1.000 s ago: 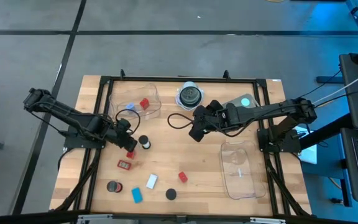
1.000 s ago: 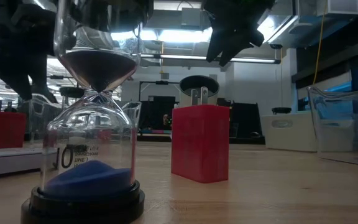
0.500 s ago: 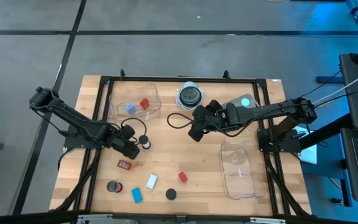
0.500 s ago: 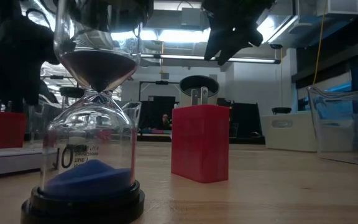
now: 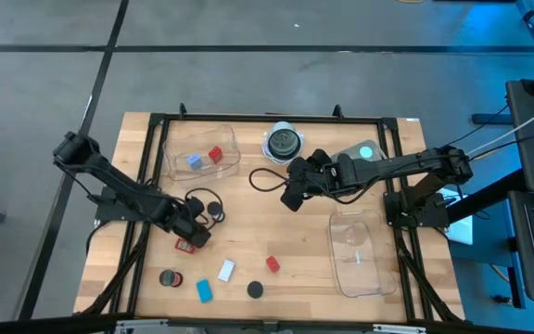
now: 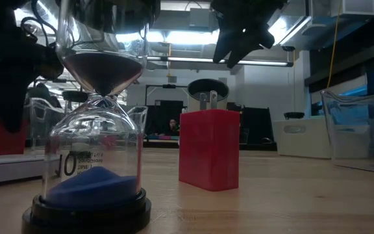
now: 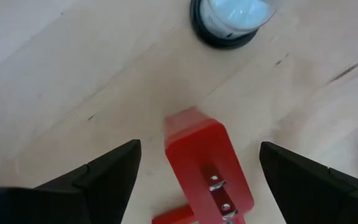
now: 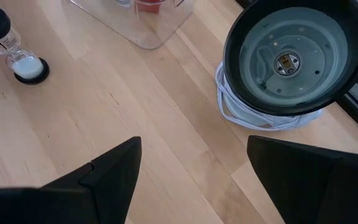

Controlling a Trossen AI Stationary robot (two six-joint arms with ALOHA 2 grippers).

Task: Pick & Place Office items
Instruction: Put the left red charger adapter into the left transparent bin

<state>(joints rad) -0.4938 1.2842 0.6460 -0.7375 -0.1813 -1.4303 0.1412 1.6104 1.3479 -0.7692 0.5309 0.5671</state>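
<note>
On a wooden table, the left gripper, fingers spread wide and empty, hovers over a red plastic plug block, as only two pieces sit in the clear plastic tray; the right gripper waits open near centre.

This is a robotics lab or workshop: a pale wooden table edged by a black metal frame stands on a grey concrete floor crossed by dark seam lines. Across the table at its own height, the room shows long ceiling strip lights, exposed piping and white storage bins along the back. A person sits far off among dark equipment.
</note>
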